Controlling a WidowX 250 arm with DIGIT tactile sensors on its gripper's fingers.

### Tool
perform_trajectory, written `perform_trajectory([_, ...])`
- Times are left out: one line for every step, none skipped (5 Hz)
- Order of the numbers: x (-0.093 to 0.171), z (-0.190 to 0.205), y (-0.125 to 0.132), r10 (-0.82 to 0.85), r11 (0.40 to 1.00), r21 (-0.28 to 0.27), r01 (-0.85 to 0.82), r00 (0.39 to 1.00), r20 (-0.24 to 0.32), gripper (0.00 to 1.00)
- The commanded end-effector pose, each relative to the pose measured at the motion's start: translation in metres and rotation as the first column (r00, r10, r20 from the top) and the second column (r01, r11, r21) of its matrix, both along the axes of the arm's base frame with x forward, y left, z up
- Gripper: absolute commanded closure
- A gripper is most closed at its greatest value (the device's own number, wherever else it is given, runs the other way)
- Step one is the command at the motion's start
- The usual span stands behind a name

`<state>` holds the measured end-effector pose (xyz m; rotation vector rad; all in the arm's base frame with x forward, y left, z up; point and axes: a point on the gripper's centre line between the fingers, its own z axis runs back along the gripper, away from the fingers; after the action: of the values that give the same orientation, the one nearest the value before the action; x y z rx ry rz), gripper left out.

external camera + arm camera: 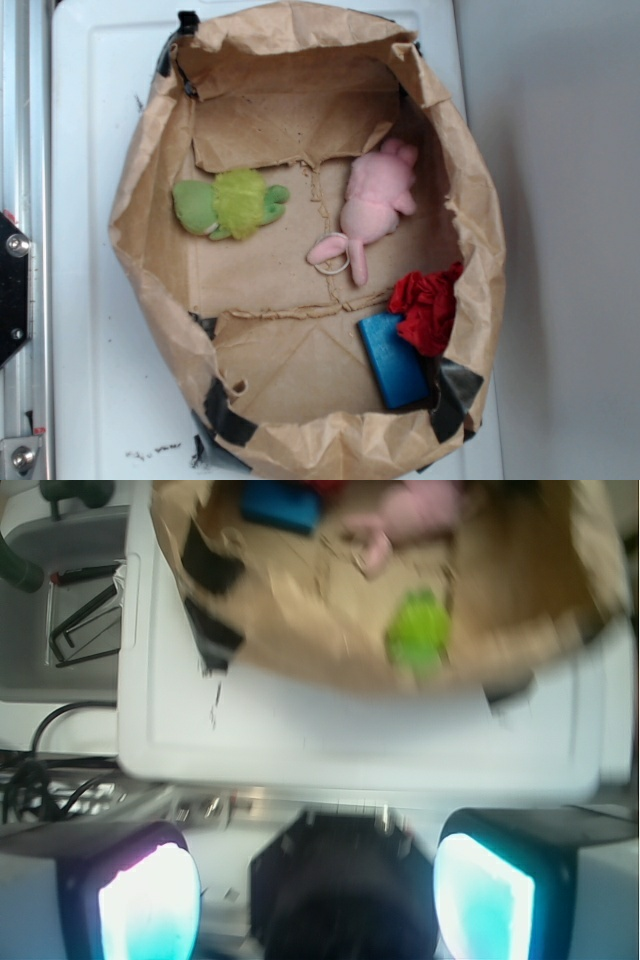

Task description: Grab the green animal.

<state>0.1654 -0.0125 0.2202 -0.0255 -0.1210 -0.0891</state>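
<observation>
Pincer (315, 885) stands wide apart, empty, well short of the bag (150, 180). Nothing is done yet: green animal (230, 204) lies untouched inside it, left of the pink plush (375, 200).

The exterior camera hangs above and looks almost straight down into the crumpled brown paper bag (150, 180) sitting on the white tabletop (90, 380), near enough that the bag fills most of the frame. The wrist camera sits well back outside the bag, looking across the tabletop's edge (350, 740) toward it, blurred, with its own two glowing cyan fingers (150, 905) at the bottom edge. Both views share the bag's interior: the small fuzzy green plush animal (230, 203) (418, 630), the pink long-eared plush (375, 200) (420, 505) and the blue rectangular block (392, 360) (282, 505).
</observation>
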Motion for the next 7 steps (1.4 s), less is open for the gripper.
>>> perform_trajectory([0.089, -0.035, 0.031, -0.137, 0.989, 0.062, 0.135, 0.99, 0.035, 0.0])
perform_trajectory([0.102, -0.063, 0.051, -0.256, 0.964, 0.078, 0.254, 0.967, 0.012, 0.0])
perform_trajectory([0.097, -0.078, 0.071, -0.233, 0.971, 0.042, 0.235, 0.971, -0.047, 0.0])
perform_trajectory([0.105, -0.084, 0.091, -0.149, 0.988, 0.02, 0.151, 0.986, -0.072, 0.0])
perform_trajectory([0.105, -0.084, 0.091, -0.149, 0.988, 0.02, 0.151, 0.986, -0.072, 0.0])
perform_trajectory([0.105, -0.084, 0.091, -0.149, 0.988, 0.02, 0.151, 0.986, -0.072, 0.0])
perform_trajectory([0.105, -0.084, 0.091, -0.149, 0.988, 0.02, 0.151, 0.986, -0.072, 0.0])
